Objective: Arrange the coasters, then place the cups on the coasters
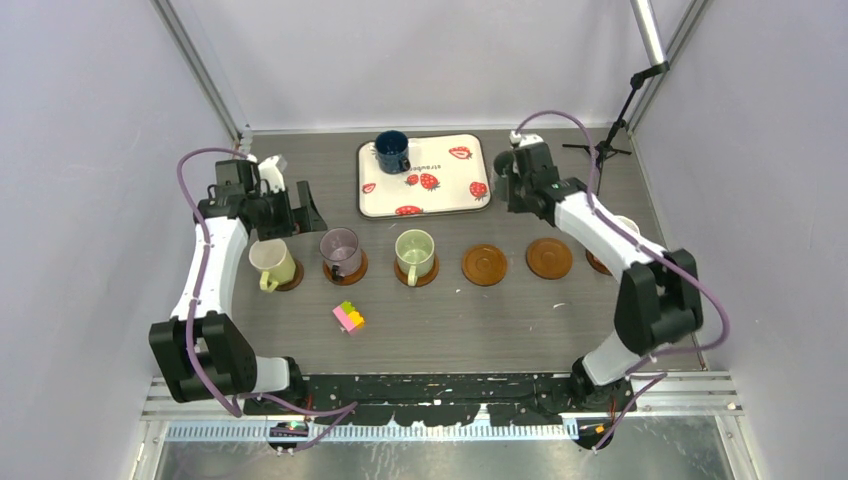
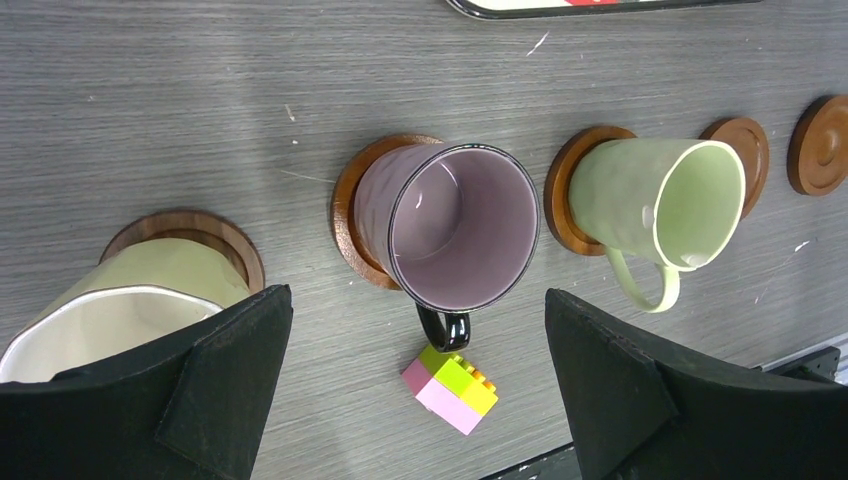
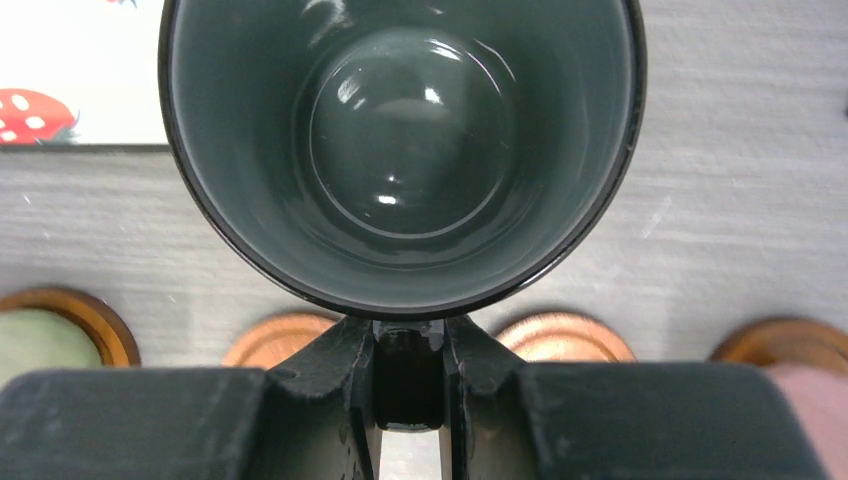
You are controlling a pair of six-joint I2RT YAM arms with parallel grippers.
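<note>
My right gripper is shut on the handle of the dark grey-green cup, held just right of the tray and over the table; in the top view the gripper hides part of that cup. Two bare coasters lie below it. The cream cup, purple cup and pale green cup each stand on a coaster. A pinkish cup sits on the rightmost coaster. The dark blue cup stands on the tray. My left gripper hangs open behind the cream cup, holding nothing.
The strawberry-print tray lies at the back centre. A small pink-yellow-green block toy lies in front of the purple cup. A black stand is at the back right, and enclosure walls close in both sides.
</note>
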